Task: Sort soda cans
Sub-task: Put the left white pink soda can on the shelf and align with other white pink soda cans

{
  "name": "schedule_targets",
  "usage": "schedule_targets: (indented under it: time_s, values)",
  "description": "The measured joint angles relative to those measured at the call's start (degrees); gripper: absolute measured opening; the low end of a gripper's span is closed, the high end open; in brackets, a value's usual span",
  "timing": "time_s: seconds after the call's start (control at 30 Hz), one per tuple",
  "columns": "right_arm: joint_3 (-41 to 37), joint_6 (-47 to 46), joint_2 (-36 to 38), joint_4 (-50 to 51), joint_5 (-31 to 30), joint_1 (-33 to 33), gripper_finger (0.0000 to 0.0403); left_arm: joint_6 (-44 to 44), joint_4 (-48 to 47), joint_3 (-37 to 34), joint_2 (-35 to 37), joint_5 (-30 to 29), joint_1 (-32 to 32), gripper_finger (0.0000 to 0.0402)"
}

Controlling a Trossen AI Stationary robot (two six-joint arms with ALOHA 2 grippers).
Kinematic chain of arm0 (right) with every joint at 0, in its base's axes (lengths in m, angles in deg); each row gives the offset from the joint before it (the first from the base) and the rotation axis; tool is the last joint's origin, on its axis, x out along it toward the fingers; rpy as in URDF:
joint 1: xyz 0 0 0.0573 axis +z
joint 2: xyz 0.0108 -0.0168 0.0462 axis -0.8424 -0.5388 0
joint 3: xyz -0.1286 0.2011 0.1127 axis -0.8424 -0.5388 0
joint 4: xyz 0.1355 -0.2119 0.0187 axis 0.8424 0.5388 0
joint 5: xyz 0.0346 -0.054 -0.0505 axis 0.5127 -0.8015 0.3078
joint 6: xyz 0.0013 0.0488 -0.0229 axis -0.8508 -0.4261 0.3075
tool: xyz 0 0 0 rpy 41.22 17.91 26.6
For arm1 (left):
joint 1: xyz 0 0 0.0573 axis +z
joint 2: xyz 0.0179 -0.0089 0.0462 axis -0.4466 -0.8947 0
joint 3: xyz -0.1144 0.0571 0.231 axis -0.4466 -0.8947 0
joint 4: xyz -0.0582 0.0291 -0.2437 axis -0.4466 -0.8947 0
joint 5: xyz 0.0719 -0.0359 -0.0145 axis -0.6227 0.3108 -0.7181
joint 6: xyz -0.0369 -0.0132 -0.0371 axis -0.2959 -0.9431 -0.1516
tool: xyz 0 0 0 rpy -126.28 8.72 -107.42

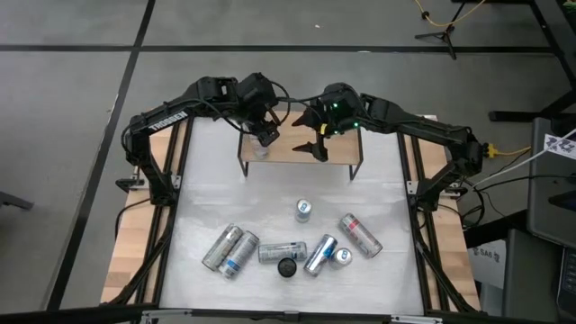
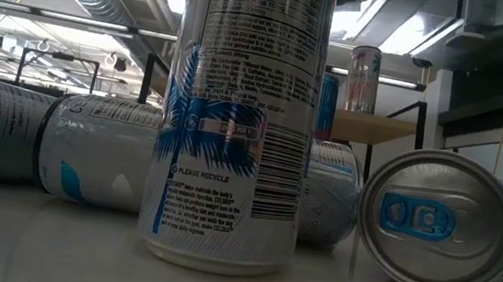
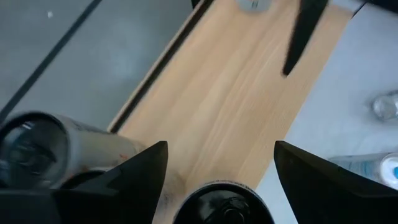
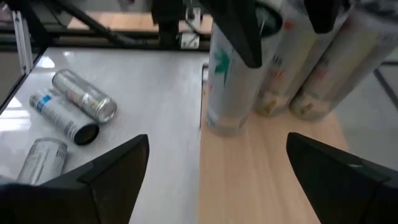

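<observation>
Left gripper [image 1: 265, 137] fingers spread around upright can [image 1: 262, 148] at wooden shelf [image 1: 297, 148] left end; right gripper [image 1: 315, 148] spread wide, holding nothing, at shelf middle.

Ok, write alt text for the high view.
Both grippers, left and right, hover open over a wooden shelf at the table's far edge. Eight soda cans lie scattered nearer the front, most on their sides.

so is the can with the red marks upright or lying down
Lying down. In the high view the red-marked can shows its whole side on the white table, near the right.
</observation>
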Motion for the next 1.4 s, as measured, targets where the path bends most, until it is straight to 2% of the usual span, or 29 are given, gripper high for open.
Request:
schedule_targets:
  time_s: [0.2,0.4,0.67,0.97,1.1,1.4]
  values:
    - [0.0,-0.43,0.0,-4.6,0.0,0.0,0.0376,3.57,-1.64,7.9,0.06,-0.27,0.0,0.0284]
    - [0.0,-5.35,0.0,-12.59,0.11,0.1,0.0376,6.55,-7.27,16.81,0.12,-0.5,0.0,0.0284]
    - [0.09,-6.45,-1.02,-23.15,-1.67,3.38,0.0376,6.44,-12.58,15.23,5.61,-4.28,0.0,0.0284]
    - [0.09,-6.45,-7.5,-33.19,-5.71,4.88,0.0376,4.92,-13.6,15.23,9.02,-4.97,-0.02,0.0284]
    - [0.07,-6.47,-9.83,-34.03,-8.76,4.85,0.0376,4.63,-14.2,15.21,9.39,-4.88,-0.04,0.0284]
    - [0.07,-6.47,-13.4,-34.37,-10.03,4.85,0.0376,4.53,-14.55,15.2,9.37,-4.79,-0.13,0.0284]
